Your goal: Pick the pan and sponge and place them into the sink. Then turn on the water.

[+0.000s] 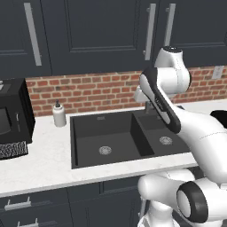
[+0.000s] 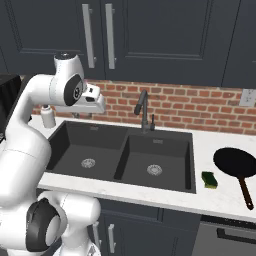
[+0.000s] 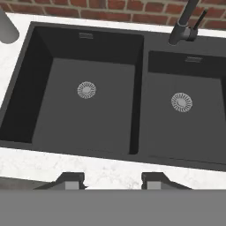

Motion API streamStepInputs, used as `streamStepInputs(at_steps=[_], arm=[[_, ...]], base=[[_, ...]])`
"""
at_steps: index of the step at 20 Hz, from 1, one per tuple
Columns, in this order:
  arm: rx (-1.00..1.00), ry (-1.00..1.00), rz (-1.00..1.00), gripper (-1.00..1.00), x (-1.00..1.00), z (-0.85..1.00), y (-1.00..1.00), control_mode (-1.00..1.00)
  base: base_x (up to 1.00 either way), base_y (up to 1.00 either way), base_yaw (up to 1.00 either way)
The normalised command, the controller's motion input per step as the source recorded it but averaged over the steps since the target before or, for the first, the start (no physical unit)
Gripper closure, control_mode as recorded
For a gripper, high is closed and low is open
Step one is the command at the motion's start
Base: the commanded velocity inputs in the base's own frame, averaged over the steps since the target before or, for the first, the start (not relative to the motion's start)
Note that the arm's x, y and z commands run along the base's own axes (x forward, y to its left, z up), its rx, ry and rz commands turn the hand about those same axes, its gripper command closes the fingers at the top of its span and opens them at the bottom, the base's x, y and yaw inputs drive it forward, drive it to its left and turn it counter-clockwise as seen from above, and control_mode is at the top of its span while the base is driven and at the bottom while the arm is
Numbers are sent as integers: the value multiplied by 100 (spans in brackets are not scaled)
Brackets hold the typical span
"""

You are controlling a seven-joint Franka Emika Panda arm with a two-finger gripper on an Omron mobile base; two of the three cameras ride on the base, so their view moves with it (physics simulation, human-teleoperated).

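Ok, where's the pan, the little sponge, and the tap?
pan (image 2: 236, 162): right base view, middle of its round black dish.
sponge (image 2: 210, 179): right base view, its dark green top face.
faucet (image 2: 142, 103): right base view, the upright neck.

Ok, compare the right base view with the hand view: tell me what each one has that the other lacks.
Right base view alone: the pan and sponge on the counter right of the sink, plus cabinet doors above. Hand view alone: the hand, with its fingers apart and nothing between them, over the sink's front edge. Both: the two basins with drains, the faucet and brick wall.
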Motion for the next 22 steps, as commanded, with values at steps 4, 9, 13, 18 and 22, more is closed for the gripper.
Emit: streamStepInputs(at_steps=[4,9,13,18,22], arm=[[0,0,0,-100,-19,-1,-2,-100],[0,0,0,-100,-52,-5,-17,-100],[0,0,-1,-100,-58,-9,-21,-100],[0,0,-1,-100,-48,-8,-9,-100],[0,0,-1,-100,-40,-10,-1,-100]], base=[[0,0,0],[0,0,0],[0,0,0],[0,0,0],[0,0,0]])
